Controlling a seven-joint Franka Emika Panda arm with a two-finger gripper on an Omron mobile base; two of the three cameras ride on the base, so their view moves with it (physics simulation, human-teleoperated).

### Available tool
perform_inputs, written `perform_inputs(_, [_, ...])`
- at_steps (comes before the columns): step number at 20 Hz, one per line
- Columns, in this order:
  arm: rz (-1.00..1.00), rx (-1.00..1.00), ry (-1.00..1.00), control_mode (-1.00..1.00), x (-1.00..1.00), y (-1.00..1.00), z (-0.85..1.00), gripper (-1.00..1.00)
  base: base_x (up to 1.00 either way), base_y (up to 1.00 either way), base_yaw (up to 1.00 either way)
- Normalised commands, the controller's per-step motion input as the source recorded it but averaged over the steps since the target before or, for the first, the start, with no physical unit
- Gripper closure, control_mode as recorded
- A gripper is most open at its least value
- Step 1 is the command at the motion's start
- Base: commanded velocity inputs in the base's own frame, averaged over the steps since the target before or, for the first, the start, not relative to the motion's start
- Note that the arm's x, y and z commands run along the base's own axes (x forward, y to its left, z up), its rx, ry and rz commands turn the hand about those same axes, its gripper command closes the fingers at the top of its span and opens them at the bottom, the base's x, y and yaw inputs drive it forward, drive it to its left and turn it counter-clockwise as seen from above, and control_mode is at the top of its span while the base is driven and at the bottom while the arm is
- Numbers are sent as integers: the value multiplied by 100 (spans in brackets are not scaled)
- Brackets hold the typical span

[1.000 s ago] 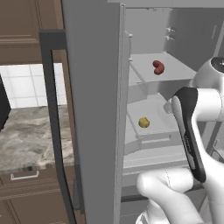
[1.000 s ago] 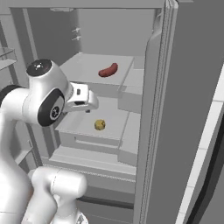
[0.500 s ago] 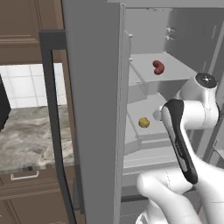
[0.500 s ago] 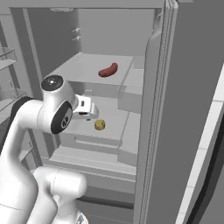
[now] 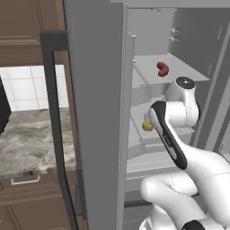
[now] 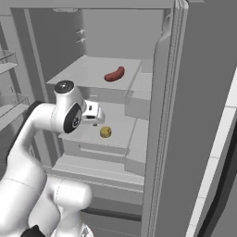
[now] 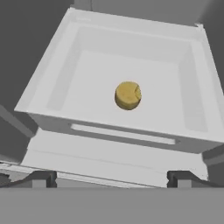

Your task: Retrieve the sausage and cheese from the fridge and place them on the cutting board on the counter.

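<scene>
Fingers (image 7: 43, 178) spread wide — cheese (image 7: 127, 95) mid-shelf, untouched.

Reddish-brown sausage (image 6: 114, 74), pale yellow cheese (image 7: 127, 95), grey fridge (image 5: 96, 112), grey-beige marbled counter (image 5: 27, 141).

A home kitchen: an open fridge (image 5: 96, 112), marbled counter (image 5: 27, 143), dark brown cabinets (image 5: 20, 33) and white wall tiles (image 5: 20, 87)

cheese (image 5: 147, 126) beside robot arm (image 5: 168, 134)
</scene>
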Motion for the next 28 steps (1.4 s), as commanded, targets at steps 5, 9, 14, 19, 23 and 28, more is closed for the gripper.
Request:
perform_inputs(5, [0, 0, 4, -100, 78, 0, -45, -100, 0, 0, 0])
perform_inputs(9, [0, 0, 8, -100, 68, 0, -46, -100, 0, 0, 0])
perform_inputs(14, [0, 0, 12, -100, 52, -4, -41, -100, 0, 0, 0])
perform_inputs(19, [0, 0, 12, -100, 41, -21, -31, -100, 0, 0, 0])
perform_inputs(23, [0, 0, 7, -100, 41, -17, -37, -100, 0, 0, 0])
perform_inputs(28, [0, 0, 7, -100, 26, 0, -38, -100, 0, 0, 0])
